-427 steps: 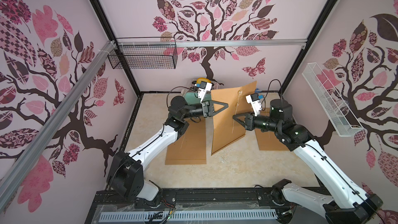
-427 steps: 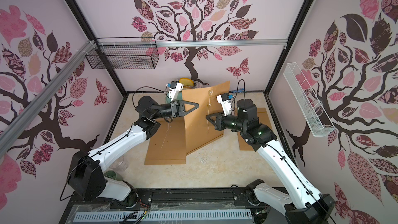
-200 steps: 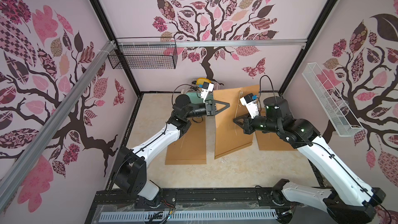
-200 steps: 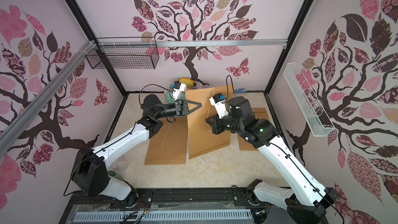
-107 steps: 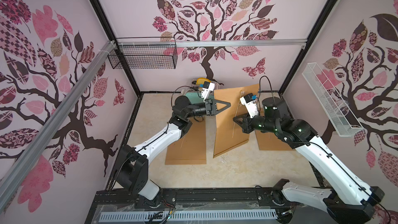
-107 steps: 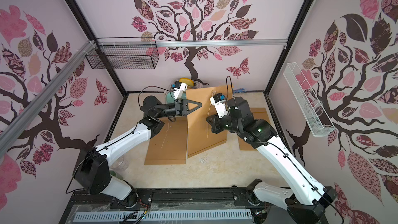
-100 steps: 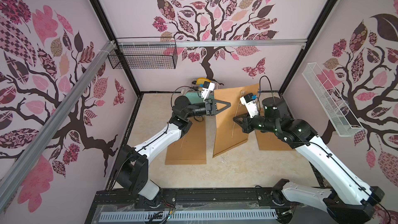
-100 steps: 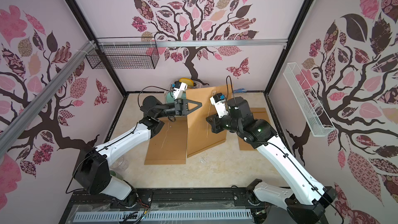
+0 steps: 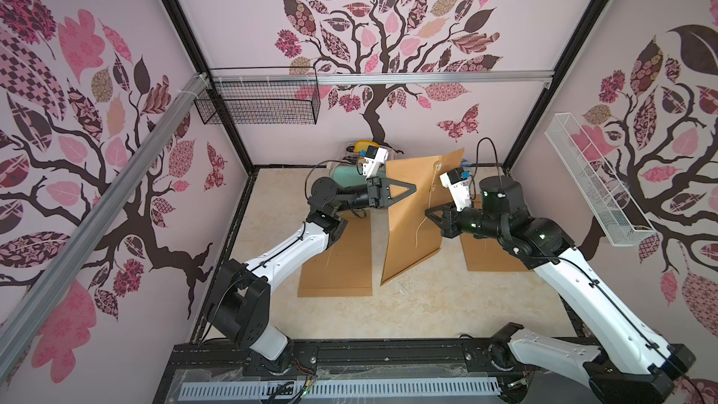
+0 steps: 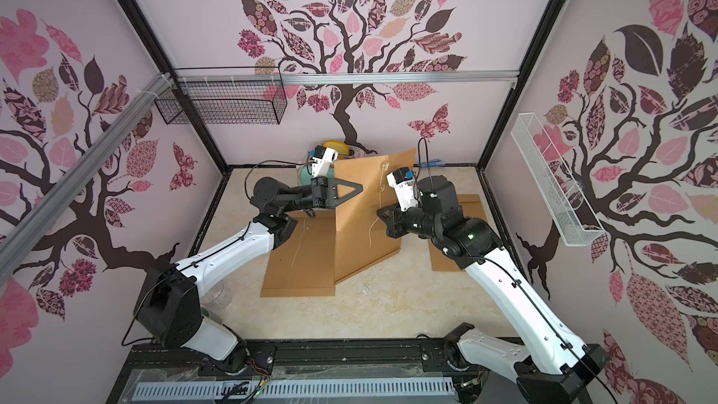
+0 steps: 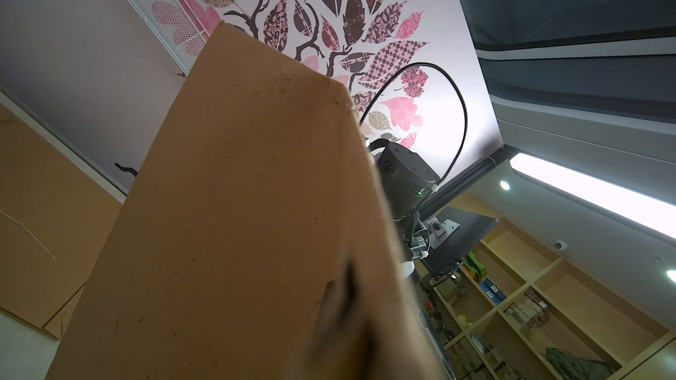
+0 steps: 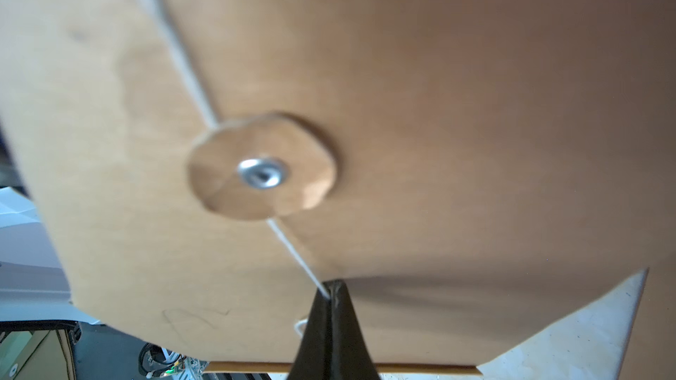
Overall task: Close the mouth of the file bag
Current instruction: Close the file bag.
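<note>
Contents of the enclosure, taken from its left side to its right.

- Black wire basket [image 9: 256,106]: hung on the back wall near the left corner, above the table [image 9: 427,305].
- Flat brown envelope [image 9: 342,262]: lies on the table left of centre, partly under the left arm.
- Left gripper [image 9: 412,188]: reaches across from the left, jaws together and clamped on the upper left edge of the file bag. In the left wrist view the bag fills most of the frame and the fingers are only a dark blur.
- File bag [image 9: 412,235]: brown paper, lifted and standing tilted near the middle of the table, towards its far edge, between the two flat envelopes. Its top corner points at the back wall; whether its lower corner rests on the table cannot be told. Seen in both top views [image 10: 361,235].
- Paper disc [image 12: 261,169]: round, with a metal rivet, fixed to the bag's face – clear only in the right wrist view.
- String [image 12: 292,246]: thin and white, passes the disc's rim and runs to the right gripper.
- Right gripper [image 12: 333,294]: just beside the bag's right face, tips closed, pinching the string.
- Second flat envelope [image 9: 489,254]: on the table towards the right edge, partly under the right arm.
- White wire tray [image 9: 594,184]: mounted on the right wall.
</note>
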`<action>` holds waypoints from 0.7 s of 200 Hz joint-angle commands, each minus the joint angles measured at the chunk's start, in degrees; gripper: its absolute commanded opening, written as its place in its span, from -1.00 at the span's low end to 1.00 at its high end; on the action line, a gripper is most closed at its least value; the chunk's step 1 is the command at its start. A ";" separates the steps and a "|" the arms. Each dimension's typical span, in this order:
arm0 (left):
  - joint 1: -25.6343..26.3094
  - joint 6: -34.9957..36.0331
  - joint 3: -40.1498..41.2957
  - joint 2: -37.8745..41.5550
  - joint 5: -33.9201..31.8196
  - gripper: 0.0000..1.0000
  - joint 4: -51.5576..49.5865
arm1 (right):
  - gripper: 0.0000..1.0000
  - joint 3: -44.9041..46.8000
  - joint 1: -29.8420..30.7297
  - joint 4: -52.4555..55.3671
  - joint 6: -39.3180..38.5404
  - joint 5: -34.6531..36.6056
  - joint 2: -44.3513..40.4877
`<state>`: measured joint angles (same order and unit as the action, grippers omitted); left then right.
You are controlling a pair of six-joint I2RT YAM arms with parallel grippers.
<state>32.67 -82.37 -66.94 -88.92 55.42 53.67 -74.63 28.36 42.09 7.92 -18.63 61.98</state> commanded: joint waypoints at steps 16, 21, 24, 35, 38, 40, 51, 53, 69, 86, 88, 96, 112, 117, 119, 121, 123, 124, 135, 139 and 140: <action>-0.01 0.55 0.64 1.93 -0.80 -1.00 4.50 | -1.00 1.13 -3.34 0.96 0.29 -3.96 -0.89; 0.02 0.56 0.81 1.94 -0.69 -1.00 4.48 | -1.00 0.88 -3.69 1.34 -0.01 -3.81 -0.89; 0.01 0.54 0.92 1.99 -0.60 -1.00 4.41 | -1.00 0.69 -3.85 1.58 -0.16 -3.67 -0.81; 0.02 0.79 1.38 2.22 -0.57 -1.00 4.24 | -1.00 -0.37 -5.18 2.75 -0.80 -3.49 -0.48; -0.05 0.92 1.45 2.26 -0.57 -1.00 4.05 | -1.00 -0.62 -5.69 3.20 -0.92 -3.63 -0.38; -0.06 1.01 1.41 2.22 -0.57 -1.00 4.02 | -1.00 -0.83 -5.99 3.34 -0.94 -3.76 -0.30; 0.03 1.24 1.59 2.31 -0.66 -1.00 3.72 | -1.00 -1.72 -7.99 4.42 -1.28 -4.45 0.06; 0.03 1.29 1.58 2.28 -0.62 -1.00 3.72 | -1.00 -1.87 -8.26 4.54 -1.43 -4.54 0.07; -0.08 1.55 1.76 2.29 -0.75 -1.00 3.65 | -1.00 -3.25 -9.28 5.70 -2.52 -3.35 0.16; -0.09 1.75 1.57 2.05 -0.53 -1.00 3.25 | -1.00 -5.15 -9.42 7.49 -3.77 -1.14 0.72; -0.07 1.70 1.60 1.95 -0.50 -1.00 3.25 | -1.00 -5.37 -9.39 7.66 -3.90 -0.97 0.81; -0.10 1.55 1.68 1.83 -0.36 -1.00 3.57 | -1.00 -6.06 -9.46 8.17 -4.22 -0.33 1.10; -0.07 1.74 1.88 1.82 0.03 -1.00 3.46 | -1.00 -7.41 -9.55 8.71 -4.60 -0.18 1.48; -0.07 2.21 2.00 2.04 0.03 -1.00 2.77 | -1.00 -7.68 -9.55 8.74 -4.66 -0.24 1.40; -0.08 2.39 2.08 2.08 0.04 -1.00 2.54 | -1.00 -7.80 -9.62 8.72 -4.67 -0.26 1.40; -0.06 2.69 2.25 2.22 -0.07 -1.00 2.22 | -1.00 -7.98 -9.61 8.80 -4.71 -0.26 1.44; -0.08 2.90 2.36 2.36 -0.14 -1.00 1.98 | -1.00 -8.10 -9.65 8.83 -4.79 -0.26 1.47; -0.07 3.04 2.44 2.45 -0.18 -1.00 1.80 | -1.00 -8.17 -9.65 8.90 -4.82 -0.22 1.48; -0.10 4.49 2.65 3.06 -0.17 -1.00 -0.18 | -1.00 -9.59 -9.64 9.63 -5.23 0.15 1.86; -0.08 4.99 2.69 3.22 -0.12 -1.00 -0.85 | -1.00 -10.35 -9.68 10.11 -5.55 0.32 2.19; -0.11 5.05 2.64 3.27 -0.04 -1.00 -1.02 | -1.00 -10.53 -9.70 10.29 -5.64 0.38 2.28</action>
<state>32.67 -80.51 -64.69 -88.55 55.51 53.67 -81.10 19.18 49.19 4.29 -20.27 63.51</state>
